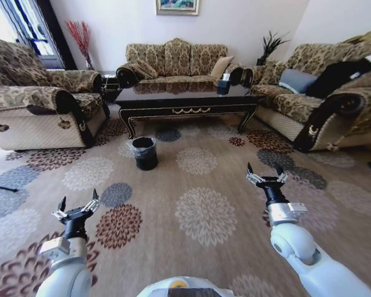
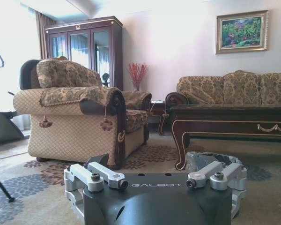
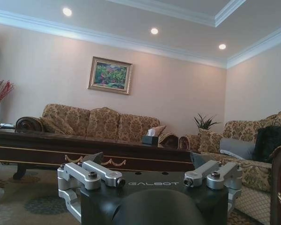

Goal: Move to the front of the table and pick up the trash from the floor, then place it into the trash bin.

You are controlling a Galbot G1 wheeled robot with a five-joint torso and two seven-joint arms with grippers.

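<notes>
Robot facing the table (image 1: 188, 99) with the left gripper (image 1: 77, 208) and right gripper (image 1: 267, 176) spread wide and empty above the floor (image 1: 204, 185); trash bin (image 1: 144, 152) before the table's front-left leg, a likely collision if the base drives straight; no trash discernible.

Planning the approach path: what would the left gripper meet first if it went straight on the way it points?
Probably the armchair or the table's left end, as the open left gripper points toward the gap between them. Depth is uncertain.

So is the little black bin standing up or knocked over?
Standing up. The trash bin sits upright on the floor, its open rim facing up.
</notes>
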